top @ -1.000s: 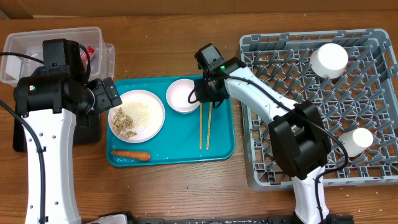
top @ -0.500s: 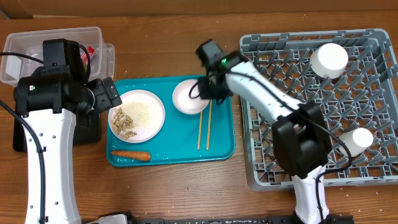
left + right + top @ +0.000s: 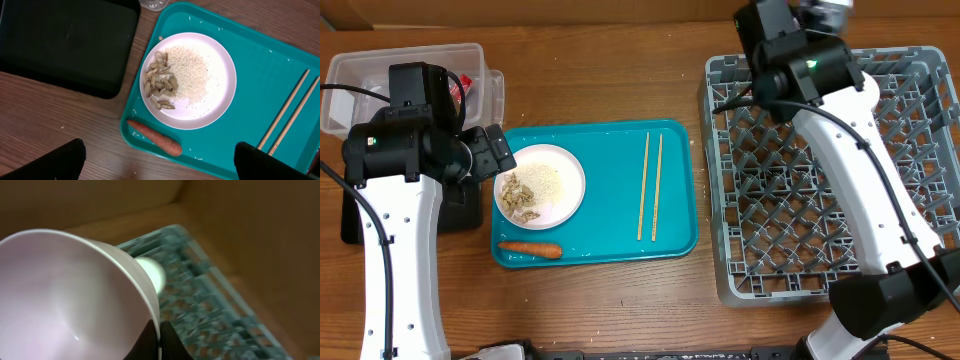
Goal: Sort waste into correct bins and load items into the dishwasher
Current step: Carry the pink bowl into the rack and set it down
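Wooden table (image 3: 600, 90); right arm stretched to upper right of overhead, above grey rack (image 3: 770, 220). Left arm bent at frame left beside teal tray (image 3: 260, 65) with plate (image 3: 222, 95), carrot (image 3: 155, 139), chopsticks (image 3: 650, 185). Right gripper (image 3: 160, 337) pinched tight on white bowl (image 3: 65, 295) rim; left gripper (image 3: 157, 150) spread wide, empty.

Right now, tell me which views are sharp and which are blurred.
Overhead: sharp and evenly lit across teal tray and rack. Left wrist: crisp on plate, carrot and chopsticks; its own dark fingers are soft at the bottom corners. Right wrist: fairly sharp on bowl rim and fingertips, the held bowl looming close, the rack behind smeared.
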You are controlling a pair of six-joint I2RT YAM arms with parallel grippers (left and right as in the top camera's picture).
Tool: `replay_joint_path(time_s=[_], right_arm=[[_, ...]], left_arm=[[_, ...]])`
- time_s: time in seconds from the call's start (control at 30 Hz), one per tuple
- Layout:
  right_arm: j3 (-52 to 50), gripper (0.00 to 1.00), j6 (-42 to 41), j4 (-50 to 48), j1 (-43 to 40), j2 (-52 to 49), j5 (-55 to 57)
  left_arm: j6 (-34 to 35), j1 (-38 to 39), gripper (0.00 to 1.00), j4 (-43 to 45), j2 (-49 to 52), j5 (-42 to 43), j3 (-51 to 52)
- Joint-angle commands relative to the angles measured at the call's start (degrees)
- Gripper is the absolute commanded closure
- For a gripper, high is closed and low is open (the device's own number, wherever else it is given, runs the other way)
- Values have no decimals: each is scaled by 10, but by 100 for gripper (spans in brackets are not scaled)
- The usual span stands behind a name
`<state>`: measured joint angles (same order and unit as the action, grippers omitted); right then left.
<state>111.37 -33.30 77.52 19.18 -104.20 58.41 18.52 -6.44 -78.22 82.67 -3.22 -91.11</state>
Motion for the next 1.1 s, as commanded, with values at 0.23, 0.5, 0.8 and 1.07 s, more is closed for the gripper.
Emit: replay_joint_path(time_s=[0.23, 0.5, 0.8, 1.07], right_arm=[[-199, 96, -101, -92, -65, -21, 177], [-291, 96, -100, -161, -59, -22, 97], [-334, 96, -100, -171, -30, -22, 47], [-334, 81, -100, -150, 8, -22, 22]], left_arm=[[8, -3, 4, -2, 2, 3, 2], [8, -3, 4, -2, 2, 3, 2], [8, -3, 4, -4, 2, 3, 2], [8, -3, 4, -6, 2, 3, 2]])
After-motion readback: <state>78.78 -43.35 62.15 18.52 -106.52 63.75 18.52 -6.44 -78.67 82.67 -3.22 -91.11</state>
